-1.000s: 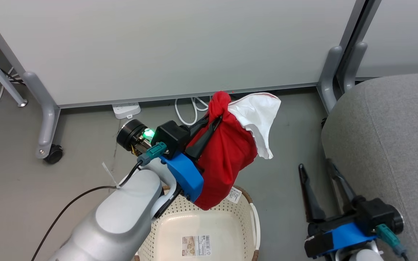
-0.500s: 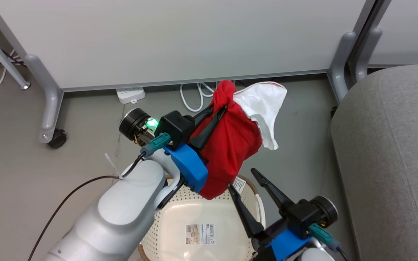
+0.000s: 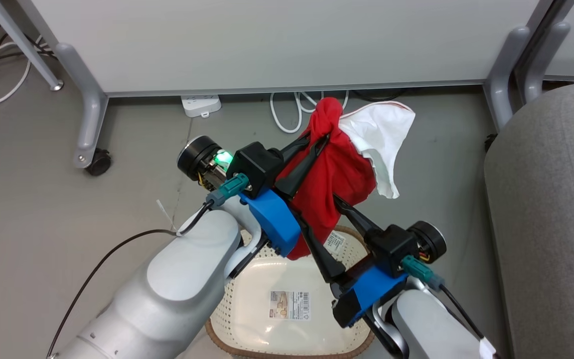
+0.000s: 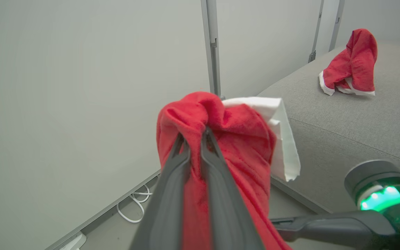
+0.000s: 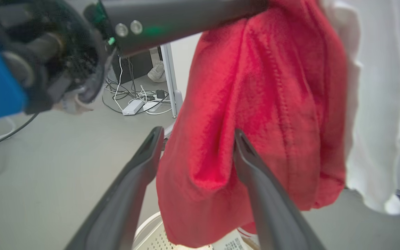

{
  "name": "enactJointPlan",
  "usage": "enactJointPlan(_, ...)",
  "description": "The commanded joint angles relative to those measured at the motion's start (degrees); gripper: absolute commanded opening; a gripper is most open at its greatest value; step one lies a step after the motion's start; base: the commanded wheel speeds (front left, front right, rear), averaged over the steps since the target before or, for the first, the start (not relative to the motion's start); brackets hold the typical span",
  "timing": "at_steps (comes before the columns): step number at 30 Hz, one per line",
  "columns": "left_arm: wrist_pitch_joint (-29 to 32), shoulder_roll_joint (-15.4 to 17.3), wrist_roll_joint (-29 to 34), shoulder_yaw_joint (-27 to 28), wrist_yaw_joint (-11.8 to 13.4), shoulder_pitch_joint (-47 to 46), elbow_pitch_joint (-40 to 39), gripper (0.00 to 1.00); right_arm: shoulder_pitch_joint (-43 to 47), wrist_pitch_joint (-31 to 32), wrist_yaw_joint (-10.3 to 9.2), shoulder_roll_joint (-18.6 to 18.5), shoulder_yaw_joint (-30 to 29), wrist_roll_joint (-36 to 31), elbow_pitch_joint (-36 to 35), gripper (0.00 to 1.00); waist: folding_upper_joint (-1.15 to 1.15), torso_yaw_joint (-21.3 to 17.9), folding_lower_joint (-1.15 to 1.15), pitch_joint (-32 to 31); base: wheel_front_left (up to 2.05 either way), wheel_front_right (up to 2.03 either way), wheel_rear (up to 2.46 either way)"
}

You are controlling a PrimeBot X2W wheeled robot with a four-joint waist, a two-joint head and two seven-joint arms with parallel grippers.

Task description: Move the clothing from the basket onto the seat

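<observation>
- Left gripper (image 3: 318, 140) pinched the red clothing (image 3: 339, 169) above the basket (image 3: 227, 311).
- Right gripper (image 3: 319, 212), spread, straddled its lower folds.
- Seat (image 3: 551, 199) stood to the right, another red garment (image 4: 351, 66) on it.
- Power strip (image 3: 201, 104) and white cable (image 3: 274, 112) lay beyond.

Plain grey floor (image 3: 43, 224), pale partition (image 3: 267, 40) on grey legs (image 3: 90, 114) along the far edge, black caster (image 3: 98, 163), power strip (image 3: 201, 105) and white cables (image 3: 287, 112) underneath.
</observation>
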Motion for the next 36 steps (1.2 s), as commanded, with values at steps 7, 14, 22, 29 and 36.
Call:
enactJointPlan(7, -0.49, -0.87, 0.42, 0.02, -0.20, -1.51, 0.05, 0.00, -5.82, -0.05, -0.04, 0.06, 1.74, 1.44, 5.63, 1.00, 0.00, 1.36, -0.01, 1.53, 0.00, 0.00, 0.00)
enactJointPlan(14, -0.59, -1.57, 0.47, 0.36, -0.25, -2.03, 0.21, 0.00, -8.73, -0.05, -0.04, 0.07, 1.60, 3.40, 8.65, 0.00, 0.00, 1.88, -0.01, 2.22, 0.00, 0.00, 0.00)
enactJointPlan(22, -0.50, -1.90, 0.98, 0.97, -0.56, -1.27, 0.03, 0.00, -9.01, -0.05, -0.04, 0.07, 2.43, 3.92, 9.03, 0.00, 0.00, 1.85, -0.01, 1.70, 0.00, 0.00, 0.00)
enactJointPlan(29, -0.51, -2.03, 1.42, 1.50, -0.76, -0.52, 0.31, 0.00, -8.34, -0.05, -0.04, 0.07, 2.82, 3.99, 9.34, 0.00, 0.00, 1.70, -0.01, 1.03, 0.00, 0.00, 0.00)
enactJointPlan(36, -0.51, -2.19, 2.03, 2.17, -0.44, 0.18, -0.06, 1.00, -8.14, -0.05, -0.04, 0.07, 3.20, 3.86, 9.15, 0.00, 0.00, 1.66, -0.01, 0.77, 0.00, 0.00, 0.00)
